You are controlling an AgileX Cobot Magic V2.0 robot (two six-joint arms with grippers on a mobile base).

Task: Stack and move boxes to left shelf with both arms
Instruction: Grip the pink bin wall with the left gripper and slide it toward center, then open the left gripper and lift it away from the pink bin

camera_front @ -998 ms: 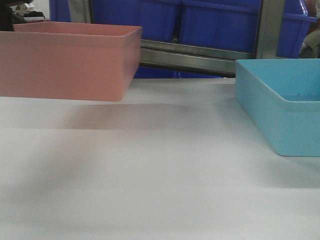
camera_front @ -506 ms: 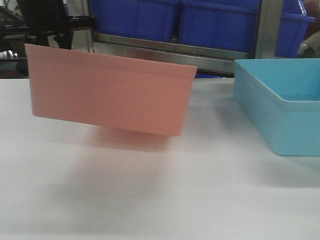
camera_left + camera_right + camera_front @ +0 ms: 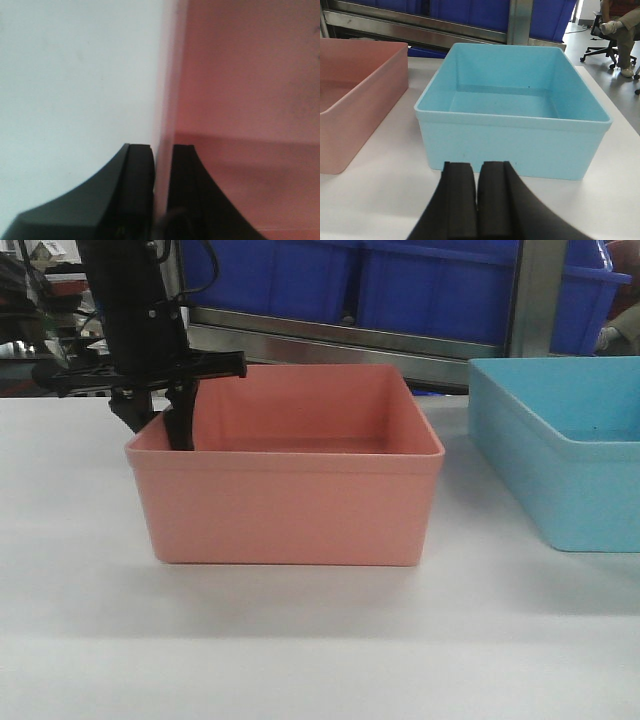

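Two open-top bins stand on one white tabletop (image 3: 300, 640): one salmon pink bin (image 3: 285, 510) and one light blue bin (image 3: 512, 125). Two dark blue crates (image 3: 270, 275) sit behind. Two black grippers show, the left gripper (image 3: 161, 165) and the right gripper (image 3: 479, 172). One seated person (image 3: 620, 22) is partly visible.

The white desk (image 3: 300, 660) in front of me carries two open-top boxes. The salmon pink box (image 3: 290, 510) sits flat near the middle, opening upward. The light blue box (image 3: 560, 480) stands on my right side, apart from the pink one, with a strip of bare desk between them.
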